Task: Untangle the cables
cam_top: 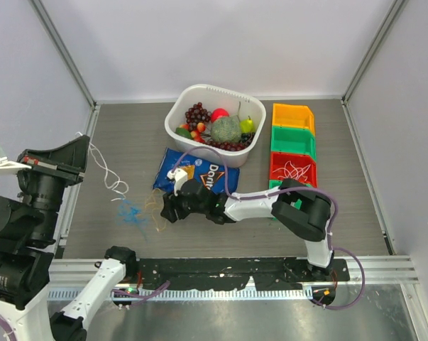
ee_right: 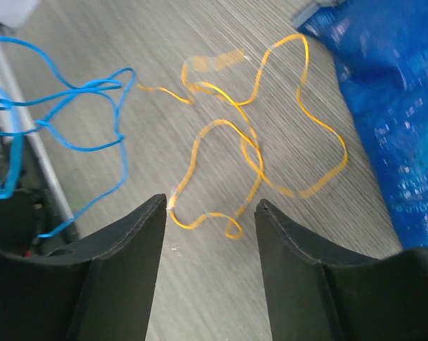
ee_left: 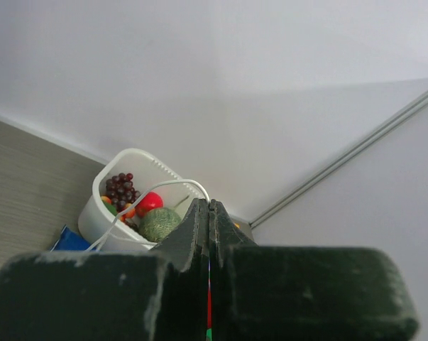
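Note:
The white cable (cam_top: pixel 106 169) hangs from my raised left gripper (cam_top: pixel 81 140) down to the table at the left. In the left wrist view the left gripper (ee_left: pixel 209 204) is shut, with the white cable (ee_left: pixel 153 189) coming out of its tips. The blue cable (cam_top: pixel 132 211) lies loose on the table, and the yellow cable (cam_top: pixel 154 206) lies just right of it. My right gripper (cam_top: pixel 168 209) is low over the yellow cable. In the right wrist view the right gripper (ee_right: pixel 212 204) is open, with a loop of the yellow cable (ee_right: pixel 249 142) between its fingers and the blue cable (ee_right: pixel 79 114) at the left.
A blue chips bag (cam_top: pixel 208 171) lies right behind the right gripper, also in the right wrist view (ee_right: pixel 391 106). A white basket (cam_top: pixel 177 112) of fruit stands behind it. Orange (cam_top: pixel 293 117), green (cam_top: pixel 293 141) and red (cam_top: pixel 293 169) bins stand at the right.

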{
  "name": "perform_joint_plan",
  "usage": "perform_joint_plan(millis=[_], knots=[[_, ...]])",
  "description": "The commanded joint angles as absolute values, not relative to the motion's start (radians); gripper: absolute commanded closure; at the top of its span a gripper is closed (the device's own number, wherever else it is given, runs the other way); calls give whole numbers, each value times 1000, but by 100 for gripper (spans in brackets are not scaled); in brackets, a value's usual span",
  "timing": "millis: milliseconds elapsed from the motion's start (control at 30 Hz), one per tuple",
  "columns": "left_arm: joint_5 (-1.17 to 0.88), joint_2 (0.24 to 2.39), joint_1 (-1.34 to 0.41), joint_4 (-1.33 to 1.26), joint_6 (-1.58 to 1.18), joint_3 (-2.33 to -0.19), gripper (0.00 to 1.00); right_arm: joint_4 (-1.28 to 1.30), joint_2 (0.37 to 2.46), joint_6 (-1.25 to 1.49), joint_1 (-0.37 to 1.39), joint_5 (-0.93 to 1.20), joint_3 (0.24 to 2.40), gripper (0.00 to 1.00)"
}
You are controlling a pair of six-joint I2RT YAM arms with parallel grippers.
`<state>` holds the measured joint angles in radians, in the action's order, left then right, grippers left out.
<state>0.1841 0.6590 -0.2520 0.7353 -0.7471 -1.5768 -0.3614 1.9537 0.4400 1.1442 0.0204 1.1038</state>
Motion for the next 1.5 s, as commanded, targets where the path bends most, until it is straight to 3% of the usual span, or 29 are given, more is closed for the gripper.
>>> perform_joint_plan(millis=[0,167,533,667,733,800,833,900,1000,1033,1100,1200,1367,1467], knots=[[178,676,-247,683,-733,-1614,100,-399,1818,359,1149,155,1193,40],[149,681,-247,661,-761,-1609,100,-479,1851,347,1158,273,1293,35],[95,698,-248,627,-819,-1606,100,-569,1999,376,1183,287,1453,36],[63,703,-248,597,-847,-1597,100,-502,2061,432,1178,71,1508,51],[61,713,-247,603,-841,-1621,100,-508,2083,449,1175,67,1497,60],[69,727,-247,614,-827,-1655,100,-535,2095,463,1175,52,1460,75],[72,730,-247,609,-824,-1663,100,-558,2100,480,1175,46,1435,88],[74,733,-247,592,-822,-1670,100,-581,2106,501,1175,31,1389,96],[71,741,-247,584,-816,-1674,100,-533,2097,492,1172,49,1356,87],[71,744,-247,591,-812,-1671,100,-500,2088,486,1173,48,1345,77],[71,744,-247,609,-802,-1652,100,-431,2036,465,1173,25,1298,66],[63,726,-247,629,-770,-1599,100,-362,1889,433,1158,-44,1148,56],[11,678,-247,644,-729,-1444,100,-307,1578,416,1083,-15,901,48],[-163,647,-247,582,-716,-1318,100,-213,1425,385,1057,-14,833,47]])
